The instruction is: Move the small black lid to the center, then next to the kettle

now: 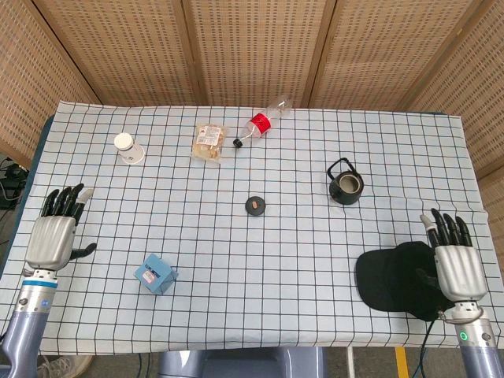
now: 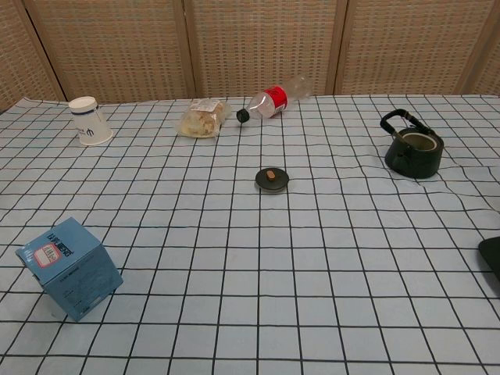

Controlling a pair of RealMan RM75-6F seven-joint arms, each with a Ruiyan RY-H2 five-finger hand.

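The small black lid (image 1: 255, 205) with a brown knob lies flat near the middle of the checked cloth, also seen in the chest view (image 2: 272, 179). To its right, a good way off, stands the black kettle (image 1: 345, 184) (image 2: 412, 148) without a lid. My left hand (image 1: 55, 234) hovers at the table's left edge, fingers spread, holding nothing. Over the right front corner my right hand (image 1: 453, 258) is likewise spread and empty, beside a black cap. Neither hand shows in the chest view.
A black cap (image 1: 405, 278) lies at the front right. A blue box (image 1: 156, 274) (image 2: 69, 267) sits front left. At the back are a white cup (image 1: 126, 146), a snack bag (image 1: 209, 142) and a lying bottle with a red label (image 1: 261, 122).
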